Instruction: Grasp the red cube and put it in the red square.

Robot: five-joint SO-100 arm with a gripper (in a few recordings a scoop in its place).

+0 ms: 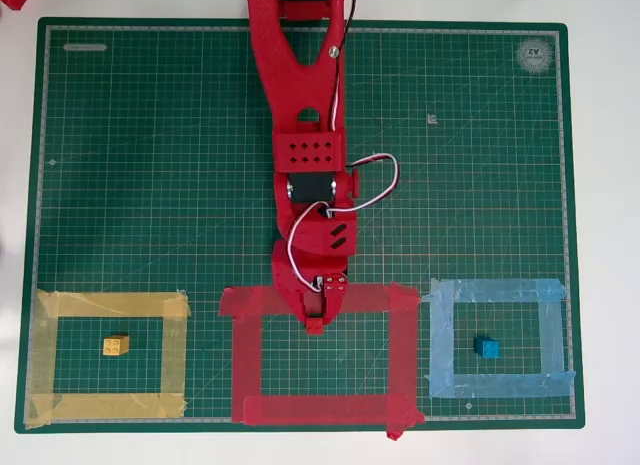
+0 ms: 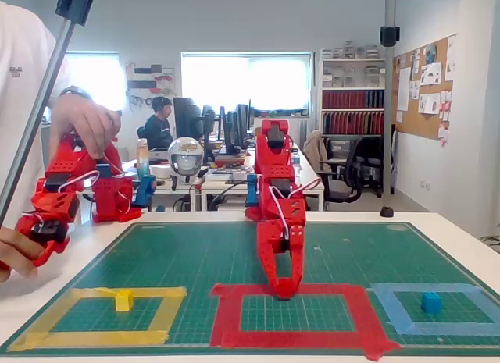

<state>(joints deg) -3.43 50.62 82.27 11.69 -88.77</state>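
Looking down, I see my gripper (image 1: 316,318) low over the top strip of the red square (image 1: 403,355) with its jaws pinching the red cube (image 1: 315,325), so I think only letting go inside is left.

Red cube (image 1: 315,325) half under tool (image 1: 316,318)

The gripper (image 2: 286,287) rests tip-down on the red square's (image 2: 226,316) far strip — yellow cube (image 2: 123,300) left, blue cube (image 2: 430,302) right.
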